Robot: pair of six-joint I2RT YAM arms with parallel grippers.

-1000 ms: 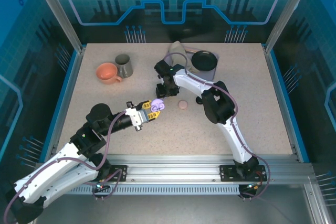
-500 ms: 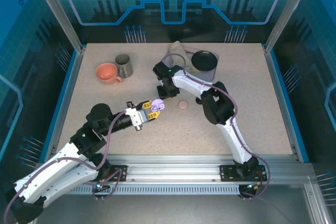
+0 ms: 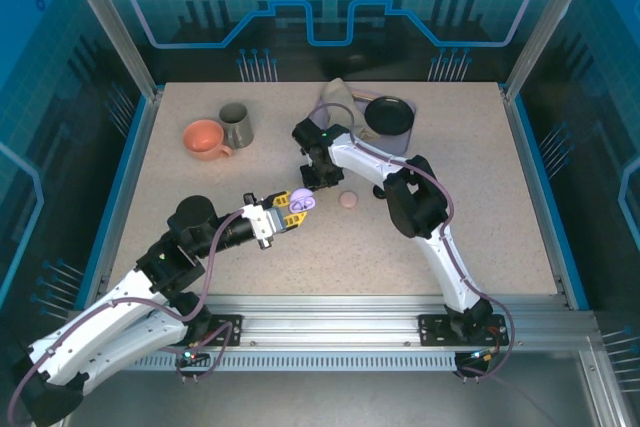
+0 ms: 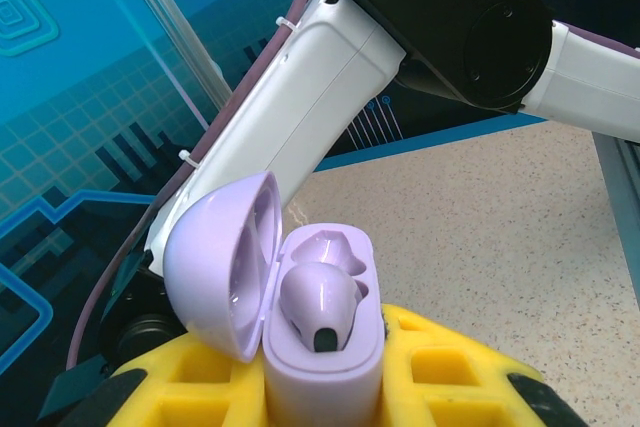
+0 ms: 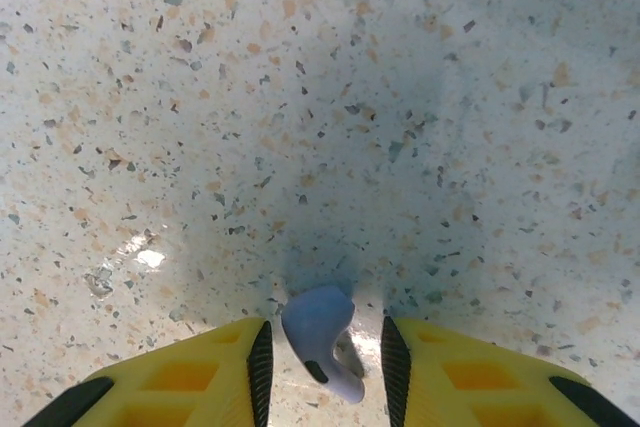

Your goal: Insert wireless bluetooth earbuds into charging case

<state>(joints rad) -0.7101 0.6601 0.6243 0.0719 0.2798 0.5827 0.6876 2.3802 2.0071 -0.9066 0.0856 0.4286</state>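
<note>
Earbuds of the lilac pair are split between my two claws. One seated earbud [image 4: 320,297] lies in a well of the open lilac case [image 4: 322,367], and the well just beyond it is unfilled. The case lid [image 4: 225,277] is hinged back to the left in my left wrist view. My left gripper [image 4: 322,392] is clamped on the body of that case, with a yellow finger pressed against each side, and holds it up off the table with the opening facing up.

The loose earbud [image 5: 315,327] is between the yellow fingers [image 5: 200,367] of my right gripper [image 5: 323,355], low over the speckled table [image 5: 400,97]. That claw is narrow, its fingers close on both sides of the bud. I see thin slivers of gap there and cannot tell whether it is pinched or only bracketed.

From above, my right gripper [image 3: 316,179] points down just behind the case [image 3: 302,200], near it but not touching.

Further out, a small pink round case [image 3: 348,200] lies on the table to the right of both claws. At the back left an orange cup [image 3: 205,138] stands just beside a grey metal cup [image 3: 236,124]. A black dish [image 3: 389,114] sits at the back centre.
</note>
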